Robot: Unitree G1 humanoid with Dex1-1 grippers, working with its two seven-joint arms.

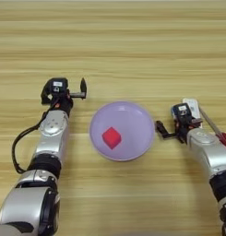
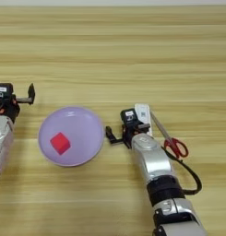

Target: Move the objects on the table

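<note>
Near the worktop's middle, a light, rigid red cube suited to a flat-side pinch sits in the lavender plate, left end effector open and empty, right end effector beside the rim, also open and empty.

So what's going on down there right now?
Left gripper parked left of plate. Right gripper at plate's right rim. Red cube in plate. Scissors right of arm.

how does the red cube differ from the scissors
The red cube lies in the lavender plate; the scissors lie on the table, right of it. The cube is a compact block; the scissors are long and thin. The cube is all red; the scissors only at the handles. Both have red.
</note>
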